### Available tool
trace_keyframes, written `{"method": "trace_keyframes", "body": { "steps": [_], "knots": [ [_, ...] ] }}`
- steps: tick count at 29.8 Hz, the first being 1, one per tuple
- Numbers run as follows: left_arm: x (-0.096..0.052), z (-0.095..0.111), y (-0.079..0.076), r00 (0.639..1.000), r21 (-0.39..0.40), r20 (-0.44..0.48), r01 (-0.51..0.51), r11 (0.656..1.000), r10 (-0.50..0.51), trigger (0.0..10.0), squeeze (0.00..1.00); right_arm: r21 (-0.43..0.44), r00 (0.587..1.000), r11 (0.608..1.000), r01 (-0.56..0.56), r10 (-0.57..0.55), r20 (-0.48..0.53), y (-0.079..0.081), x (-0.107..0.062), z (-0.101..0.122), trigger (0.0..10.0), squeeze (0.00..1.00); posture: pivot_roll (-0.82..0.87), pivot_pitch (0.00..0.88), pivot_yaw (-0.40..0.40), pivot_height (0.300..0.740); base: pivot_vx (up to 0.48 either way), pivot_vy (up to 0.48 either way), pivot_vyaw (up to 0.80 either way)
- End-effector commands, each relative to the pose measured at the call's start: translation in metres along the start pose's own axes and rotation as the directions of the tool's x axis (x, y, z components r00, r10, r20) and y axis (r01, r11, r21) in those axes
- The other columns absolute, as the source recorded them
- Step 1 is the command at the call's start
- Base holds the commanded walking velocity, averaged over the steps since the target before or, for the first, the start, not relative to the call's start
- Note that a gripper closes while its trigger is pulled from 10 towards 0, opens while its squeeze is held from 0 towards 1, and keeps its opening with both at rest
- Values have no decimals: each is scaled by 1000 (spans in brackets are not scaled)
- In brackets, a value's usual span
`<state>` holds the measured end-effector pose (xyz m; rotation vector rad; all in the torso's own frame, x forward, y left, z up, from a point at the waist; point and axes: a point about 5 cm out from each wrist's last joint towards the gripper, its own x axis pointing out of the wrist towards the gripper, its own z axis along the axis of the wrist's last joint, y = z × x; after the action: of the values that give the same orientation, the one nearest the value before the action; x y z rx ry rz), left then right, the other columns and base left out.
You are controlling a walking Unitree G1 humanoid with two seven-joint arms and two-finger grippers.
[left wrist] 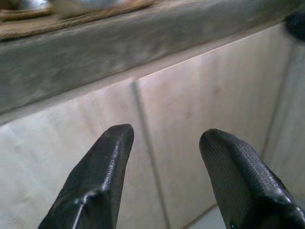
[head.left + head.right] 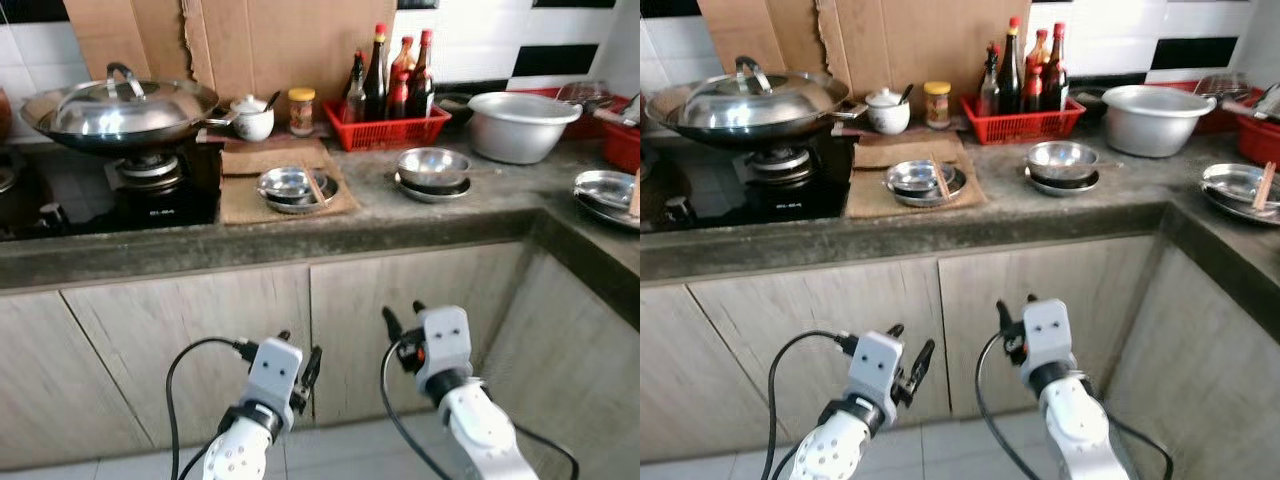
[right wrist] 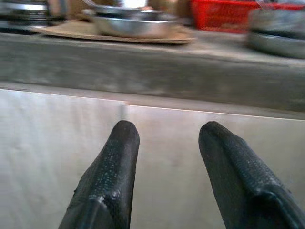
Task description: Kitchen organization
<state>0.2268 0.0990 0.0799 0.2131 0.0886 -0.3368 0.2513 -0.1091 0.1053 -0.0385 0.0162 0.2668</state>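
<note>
A: Steel bowls (image 2: 433,166) mid-counter beside the red basket (image 2: 385,128), how'd they handle?
B: Probably light, stiff, slippery; pinch the rim. Left gripper (image 2: 300,372) and right gripper (image 2: 402,317) both spread, empty, below the counter.

Both arms were silver-white with rounded forearm shells and black wrist collars. The left gripper (image 2: 305,362) and right gripper (image 2: 402,318) each carried a boxy silver housing with dark screw holes, textured black fingers (image 1: 102,167), and looping black cables.

pale wooden cabinet doors (image 2: 180,350) below; torn cardboard (image 2: 250,40) against tiled wall (image 2: 480,40)
</note>
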Motion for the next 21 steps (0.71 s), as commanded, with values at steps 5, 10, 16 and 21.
{"method": "trace_keyframes", "body": {
  "steps": [5, 10, 16, 21],
  "knots": [
    [3, 4, -3, 1000, -3, 15, 5, 1000, -5, 10000, 0, -14, 1000, 1000, -8, 8, 16, -2, 0, 3, 10000, 0, 45, 0, -39, 740, 316, 0, 0],
    [3, 5, -3, 1000, -4, 16, 5, 1000, -5, 10000, 0, -52, 999, 998, -30, 31, 17, 0, 1, 3, 10000, 0, 46, 0, -42, 740, 319, 0, 414],
    [3, 5, -3, 1000, -5, 16, 3, 1000, -3, 10000, 0, -16, 1000, 1000, -22, 22, 16, 1, 3, 3, 10000, 0, 47, 0, -43, 740, 320, 0, 667],
    [3, 5, -3, 1000, -6, 17, 2, 1000, -2, 10000, 0, -24, 1000, 1000, -6, 7, 15, -3, 6, 3, 10000, 0, 46, 0, -44, 740, 320, 0, 0]
  ]
}}
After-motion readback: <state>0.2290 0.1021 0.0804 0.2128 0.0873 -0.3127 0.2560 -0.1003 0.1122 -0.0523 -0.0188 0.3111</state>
